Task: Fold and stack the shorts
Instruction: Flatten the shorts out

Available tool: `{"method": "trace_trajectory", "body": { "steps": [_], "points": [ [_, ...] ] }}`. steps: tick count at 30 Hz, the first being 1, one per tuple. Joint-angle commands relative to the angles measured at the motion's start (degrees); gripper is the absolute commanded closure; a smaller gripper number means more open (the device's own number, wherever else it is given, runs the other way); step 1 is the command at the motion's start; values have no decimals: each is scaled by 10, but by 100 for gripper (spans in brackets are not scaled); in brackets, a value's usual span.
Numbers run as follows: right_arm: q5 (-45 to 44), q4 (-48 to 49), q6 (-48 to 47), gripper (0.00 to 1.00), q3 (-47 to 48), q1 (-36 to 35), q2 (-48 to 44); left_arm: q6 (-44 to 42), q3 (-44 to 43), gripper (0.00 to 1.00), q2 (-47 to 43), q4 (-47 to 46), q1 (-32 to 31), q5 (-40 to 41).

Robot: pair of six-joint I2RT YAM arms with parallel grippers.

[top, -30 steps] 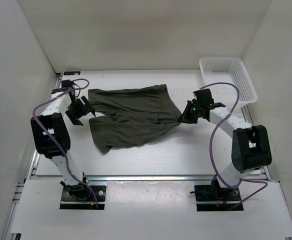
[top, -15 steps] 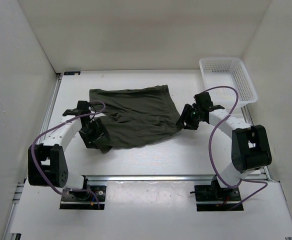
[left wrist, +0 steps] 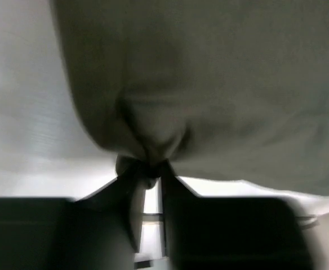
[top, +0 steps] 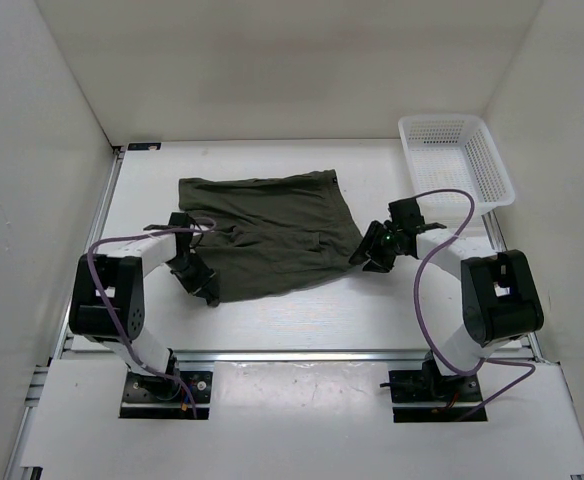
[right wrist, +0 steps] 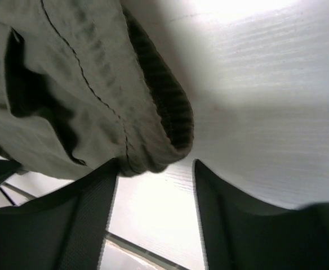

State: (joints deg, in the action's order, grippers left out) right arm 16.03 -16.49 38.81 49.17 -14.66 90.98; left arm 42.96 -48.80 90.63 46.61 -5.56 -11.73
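The dark olive-green shorts [top: 267,232] lie spread on the white table, waistband toward the right. My left gripper [top: 200,283] sits at their near left corner, shut on a pinched bunch of leg cloth [left wrist: 147,154]. My right gripper [top: 369,253] rests just off the right waistband corner with its jaws apart. The ribbed waistband corner [right wrist: 170,121] lies at the tip of the left finger [right wrist: 94,191] in the right wrist view, and bare table shows between the fingers.
A white mesh basket [top: 456,160] stands at the back right of the table. White walls close in the left, back and right sides. Purple cables loop off both arms.
My left arm swung from the shorts' far left edge to their near left corner and shut on the cloth. My right gripper let go of the waistband corner and moved down and slightly toward the front.
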Motion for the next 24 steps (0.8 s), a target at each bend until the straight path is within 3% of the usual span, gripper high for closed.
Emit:
{"method": "trace_trajectory", "body": {
  "steps": [1,2,6,14,22,23,24],
  "points": [
    [-6,55,26,47,-3,-2,-2,7,-16,90,14,-21,-5,11],
    [-12,61,31,52,-3,-2,5,7,-16,90,14,-21,-5,16],
    [-20,56,11,100,32,-2,31,2,-26,90,-11,-15,0,21],
    [-69,-45,-22,100,26,-2,-58,-4,-39,90,-139,63,28,29],
    [-83,-91,-21,100,-93,-2,-179,24,59,90,-237,96,10,17],
    [-91,-91,-21,95,-103,-2,-192,24,64,90,-245,96,10,12],
    [-91,-96,-21,83,-112,-2,-212,24,64,82,-251,96,10,12]
  ]
}}
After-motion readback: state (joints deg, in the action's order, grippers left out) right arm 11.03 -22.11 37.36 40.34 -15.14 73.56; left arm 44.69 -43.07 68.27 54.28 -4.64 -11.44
